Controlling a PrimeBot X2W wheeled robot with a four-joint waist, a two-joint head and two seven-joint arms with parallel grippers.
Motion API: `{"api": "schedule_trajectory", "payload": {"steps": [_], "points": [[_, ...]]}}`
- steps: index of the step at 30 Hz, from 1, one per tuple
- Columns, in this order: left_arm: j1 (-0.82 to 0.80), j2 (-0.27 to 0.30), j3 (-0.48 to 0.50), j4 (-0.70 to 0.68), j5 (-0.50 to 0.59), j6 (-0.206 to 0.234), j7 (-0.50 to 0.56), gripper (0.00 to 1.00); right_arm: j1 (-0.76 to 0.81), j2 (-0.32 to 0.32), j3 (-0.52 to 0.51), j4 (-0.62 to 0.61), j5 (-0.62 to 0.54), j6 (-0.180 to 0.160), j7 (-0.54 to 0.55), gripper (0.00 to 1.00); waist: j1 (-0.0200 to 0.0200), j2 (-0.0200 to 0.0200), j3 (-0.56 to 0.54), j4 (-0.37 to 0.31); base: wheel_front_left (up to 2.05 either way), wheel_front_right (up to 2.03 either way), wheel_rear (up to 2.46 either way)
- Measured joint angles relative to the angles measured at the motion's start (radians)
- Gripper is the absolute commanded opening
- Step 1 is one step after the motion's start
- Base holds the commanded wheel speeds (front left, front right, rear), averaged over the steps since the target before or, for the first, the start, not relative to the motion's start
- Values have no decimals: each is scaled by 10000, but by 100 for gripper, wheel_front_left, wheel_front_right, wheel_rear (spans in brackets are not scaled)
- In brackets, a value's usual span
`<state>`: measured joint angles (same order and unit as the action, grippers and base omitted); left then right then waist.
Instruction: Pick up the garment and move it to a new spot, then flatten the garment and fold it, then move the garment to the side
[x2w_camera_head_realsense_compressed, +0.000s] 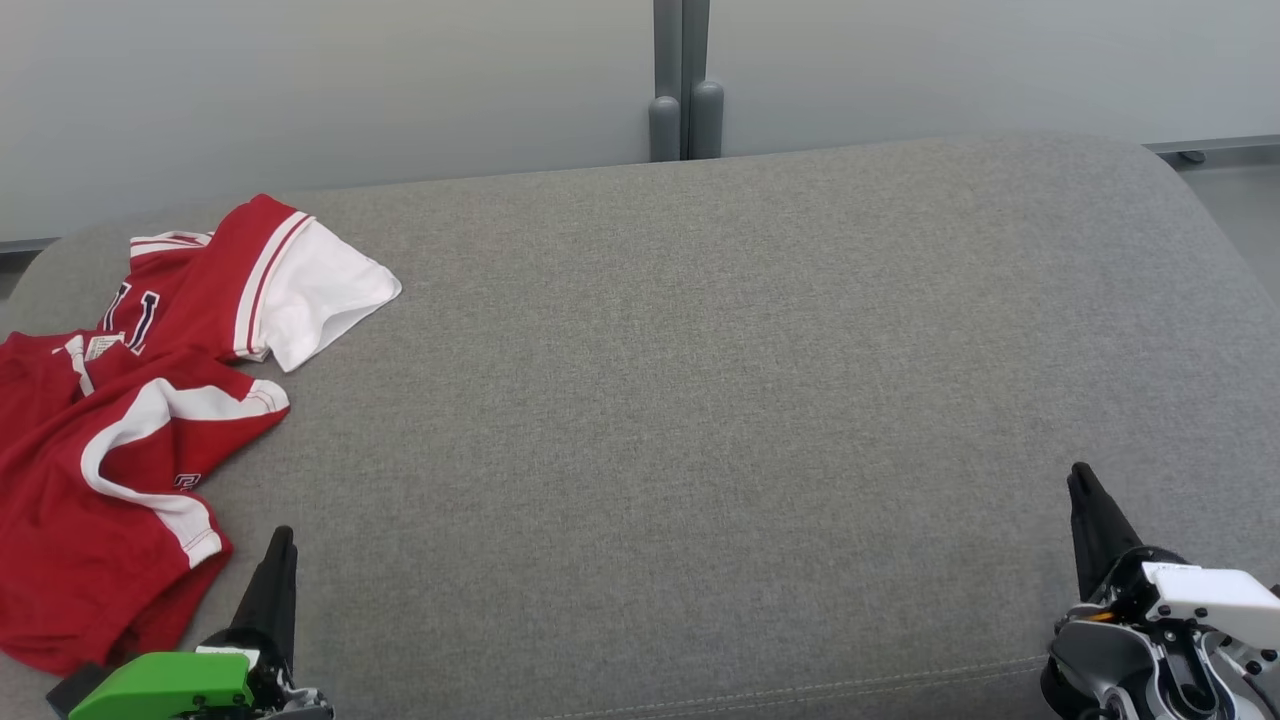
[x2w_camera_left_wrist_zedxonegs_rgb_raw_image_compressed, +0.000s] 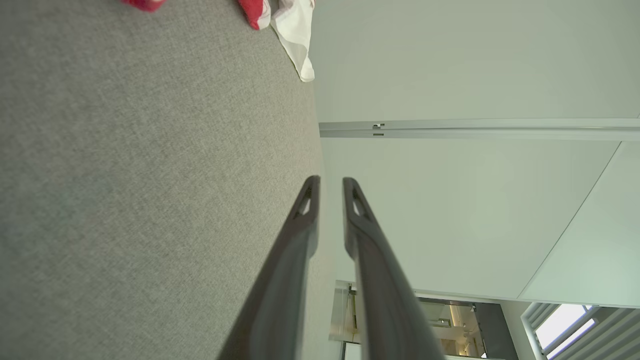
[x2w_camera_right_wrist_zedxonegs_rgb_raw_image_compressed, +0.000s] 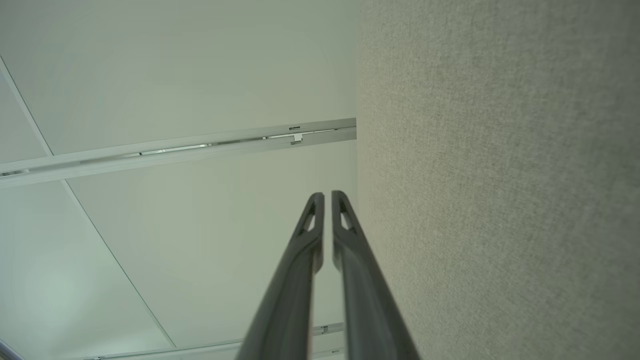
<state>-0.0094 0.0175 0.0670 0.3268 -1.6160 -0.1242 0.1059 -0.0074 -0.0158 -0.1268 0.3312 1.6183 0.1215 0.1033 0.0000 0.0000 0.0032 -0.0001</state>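
None of the task's stages appears to have been carried out. In the head view, the garment (x2w_camera_head_realsense_compressed: 120, 430), a red and white shirt, is seen lying crumpled at the far left of the grey cushion (x2w_camera_head_realsense_compressed: 700, 400), partly cut off by the picture's edge. The left gripper (x2w_camera_head_realsense_compressed: 280, 560) is found just beside its near hem, apparently without touching it, and the right gripper (x2w_camera_head_realsense_compressed: 1085, 500) is placed well apart at the lower right. In the left wrist view, the left gripper (x2w_camera_left_wrist_zedxonegs_rgb_raw_image_compressed: 330, 187) is shown with its fingers narrowly parted and nothing between them, and a white sleeve of the garment (x2w_camera_left_wrist_zedxonegs_rgb_raw_image_compressed: 295, 30) is glimpsed at the top edge. In the right wrist view, the right gripper (x2w_camera_right_wrist_zedxonegs_rgb_raw_image_compressed: 327, 200) is shown all but closed, with a thin slit left and nothing held, beside the cushion (x2w_camera_right_wrist_zedxonegs_rgb_raw_image_compressed: 500, 200). The pick-up, the move, the flattening, the folding and the setting aside are all judged to be left.
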Motion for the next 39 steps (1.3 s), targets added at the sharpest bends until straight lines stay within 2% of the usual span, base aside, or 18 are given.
{"api": "schedule_trajectory", "payload": {"steps": [6, 14, 24, 39], "points": [[83, -23, -151, -2, 79, 0, -178, 100, 89, 23, 111, 27, -21, -2, -161, 100, 0, 0, 0, 0, 0, 0, 0], [71, -19, -408, -119, 395, 0, -472, 100, 81, 6, 355, -13, -640, -4, -453, 100, 0, 0, -4, -3, 0, 0, 0], [-16, 88, -616, -376, 1879, 190, -763, 100, -63, -311, 644, -276, -2190, -190, -744, 100, 0, 0, -10, -20, 0, 0, 0], [-223, 357, -1053, -1193, 5267, 738, -1289, 100, -156, -477, 1310, -894, -4819, -662, -1252, 100, 0, 0, -13, -36, 0, 0, 0]]}}
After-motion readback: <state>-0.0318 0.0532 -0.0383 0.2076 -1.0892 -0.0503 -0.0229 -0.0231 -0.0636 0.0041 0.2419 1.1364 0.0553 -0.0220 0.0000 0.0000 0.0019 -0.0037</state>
